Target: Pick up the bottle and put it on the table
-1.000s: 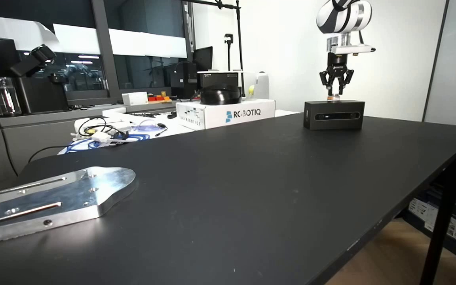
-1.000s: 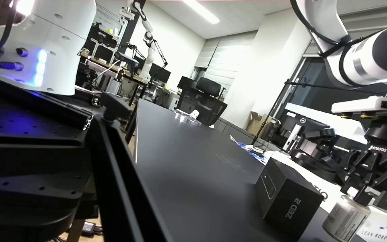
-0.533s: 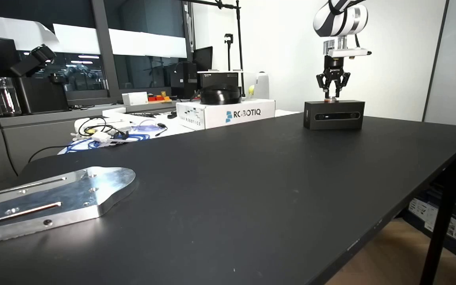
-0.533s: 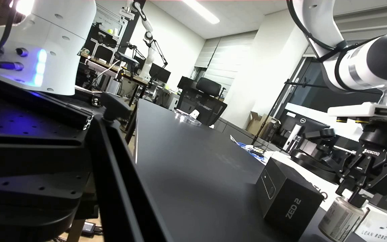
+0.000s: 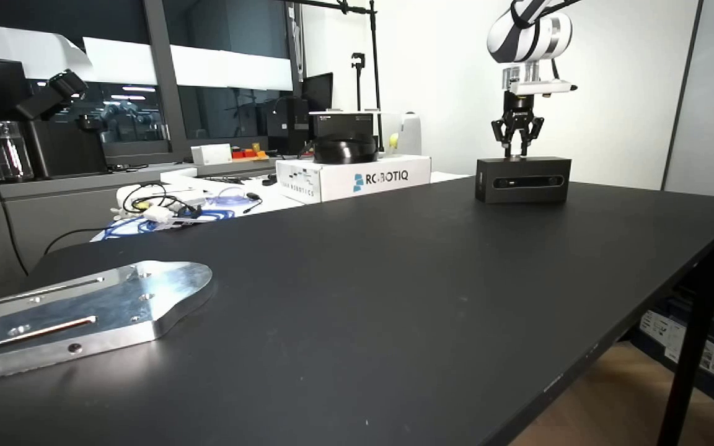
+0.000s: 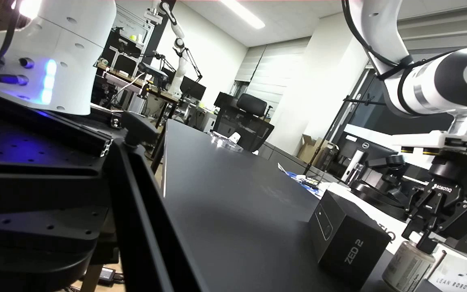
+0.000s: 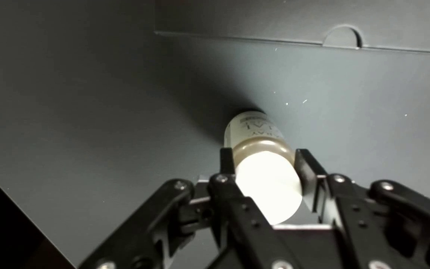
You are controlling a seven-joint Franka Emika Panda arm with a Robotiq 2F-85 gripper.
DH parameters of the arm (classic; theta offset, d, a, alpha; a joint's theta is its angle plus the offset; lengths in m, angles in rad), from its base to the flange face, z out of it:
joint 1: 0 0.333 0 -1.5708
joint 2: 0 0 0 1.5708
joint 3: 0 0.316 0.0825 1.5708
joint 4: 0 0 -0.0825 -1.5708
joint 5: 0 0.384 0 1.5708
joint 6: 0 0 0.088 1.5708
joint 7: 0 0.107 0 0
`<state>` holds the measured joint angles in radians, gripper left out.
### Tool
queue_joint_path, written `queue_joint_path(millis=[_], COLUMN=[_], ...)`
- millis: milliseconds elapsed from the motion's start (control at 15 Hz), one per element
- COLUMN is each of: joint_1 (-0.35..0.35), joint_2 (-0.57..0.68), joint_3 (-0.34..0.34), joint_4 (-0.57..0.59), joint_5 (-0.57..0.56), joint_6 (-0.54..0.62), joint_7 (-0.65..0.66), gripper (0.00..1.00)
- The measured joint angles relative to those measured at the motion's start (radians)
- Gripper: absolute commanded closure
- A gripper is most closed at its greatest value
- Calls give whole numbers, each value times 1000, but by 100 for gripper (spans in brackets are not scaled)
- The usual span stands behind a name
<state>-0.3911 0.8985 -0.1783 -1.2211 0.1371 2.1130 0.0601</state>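
ROBOTIQ twice over, plus ZED 2 and DELL
The white box [image 5: 360,178] past the long edge of the desk [image 5: 394,297]: ROBOTIQ on one side, LEAN ROBOTICS on another. The claw [image 6: 418,239] says ROBOTIQ too. ZED 2 is on the black box [image 6: 349,239] by the desk's far corner, and a monitor [image 6: 373,150] beyond the edge has a DELL logo. The bottle [image 7: 265,168] has a printed label, too blurry to read properly.

The bottle [image 7: 263,158] looks glossy plastic, the table [image 5: 357,291] matt, the plate [image 5: 115,297] polished metal.
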Motion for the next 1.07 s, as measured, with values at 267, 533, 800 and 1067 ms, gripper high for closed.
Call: queue_joint_path(millis=[267, 533, 800, 1067], joint_1=[5, 10, 17, 20], joint_2=[8, -16, -112, -172], joint_3=[0, -1, -2, -1], joint_4=[0, 1, -22, -54], joint_5=[0, 0, 0, -1], joint_6=[3, 4, -19, -47], joint_7=[0, 0, -2, -4], gripper=[18, 0, 0, 0])
